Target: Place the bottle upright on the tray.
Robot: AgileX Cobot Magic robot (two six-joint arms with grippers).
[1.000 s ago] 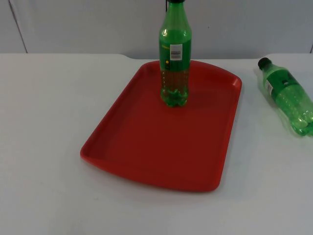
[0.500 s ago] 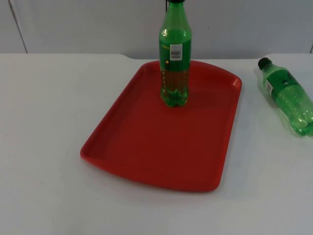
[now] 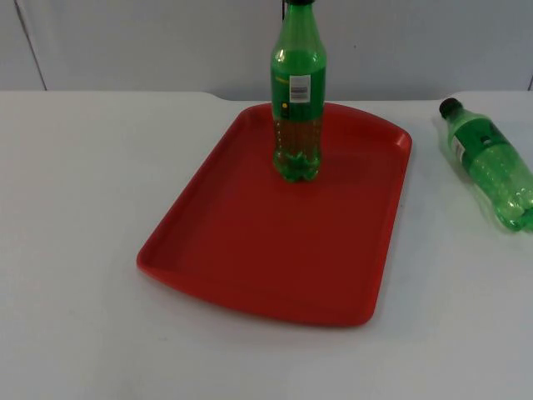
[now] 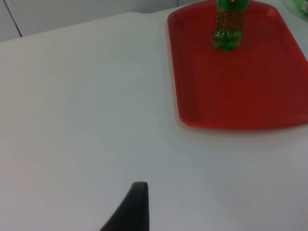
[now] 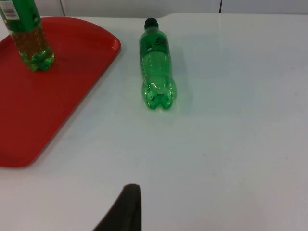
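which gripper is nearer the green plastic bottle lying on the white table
Right. The right gripper faces the lying green plastic bottle beside the red tray; the left gripper is across that tray.

The rectangular red plastic tray [image 3: 250, 258] looks smooth and faintly glossy. Both clear green plastic bottles, the upright one [image 3: 297, 100] and the lying one [image 3: 490, 162], shine; the white surface [image 3: 75, 208] is matt

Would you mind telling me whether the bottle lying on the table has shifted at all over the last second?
No. The lying bottle keeps the same place on the table, right of the red tray, with its cap toward the partition wall as before.
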